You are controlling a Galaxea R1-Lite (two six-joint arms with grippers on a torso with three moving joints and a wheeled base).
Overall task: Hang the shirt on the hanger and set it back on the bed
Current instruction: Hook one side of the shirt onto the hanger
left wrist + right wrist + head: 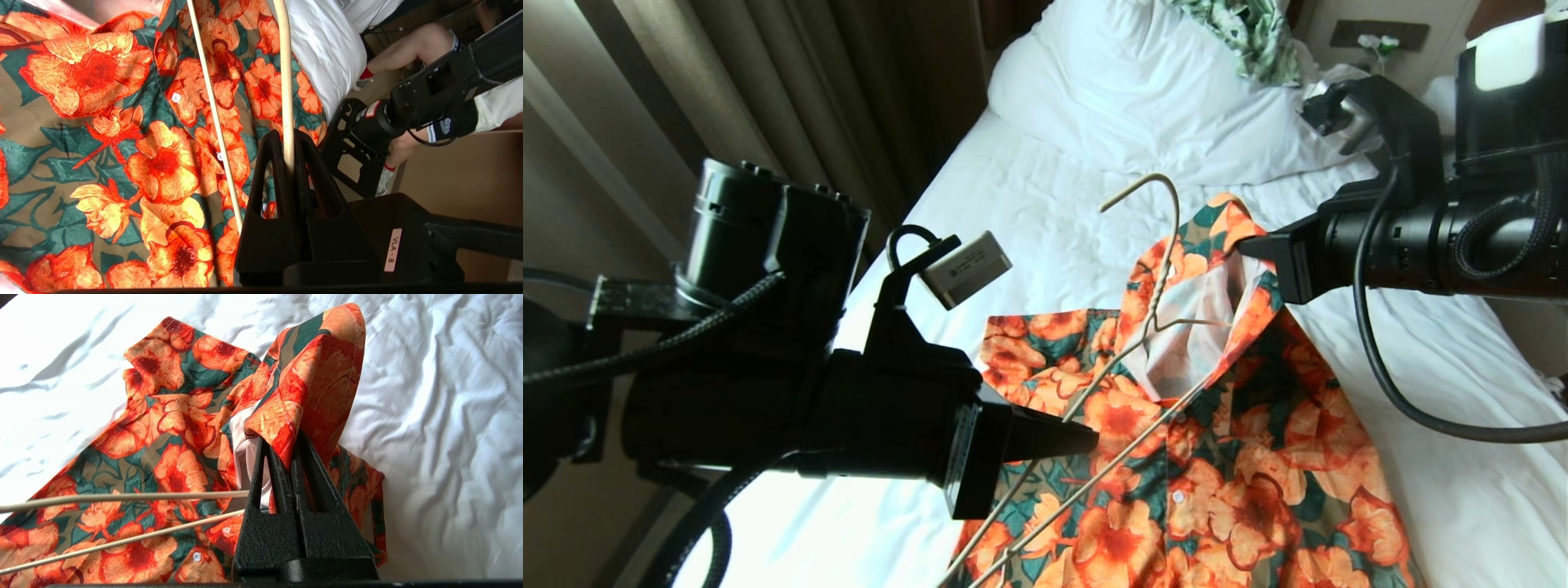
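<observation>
Status: task in progress, insertion stage, not complete.

Left side: left gripper [1086,437] held above the left part of the shirt front, fingers pinched tight on the hanger [1152,322]. Grip confirmed in the left wrist view, where one cream wire arm of the hanger [286,81] runs straight into the closed fingers; the second wire passes beside them, free. Hanger raised and slanted over the shirt front, hook up toward the pillow [1143,90].

Centre: shirt [1217,474] spread on the white sheet, front up, buttons visible, lower part flat. One end of the hanger appears to enter at the neck opening, against the pale lining; how far it reaches inside cannot be told. Nearer end well outside the cloth, over the front panel. No shoulder seated on the hanger so far as visible.

Right side: right gripper [1254,249] clamped on the collar, lifting it clear of the sheet into a peak and holding the neck open. Right wrist view confirms a fold of shirt [310,388] nipped between the closed fingers, both hanger wires [122,496] crossing just beside them.

Background: patterned green-and-white cloth [1250,33] by the pillow, not involved. Person's legs [408,49] in the left wrist view, beyond the bed edge.

Done: both items gripped, neck opened. Outstanding, by judgement: working both shoulders over the hanger, then laying the assembly on the bed.
</observation>
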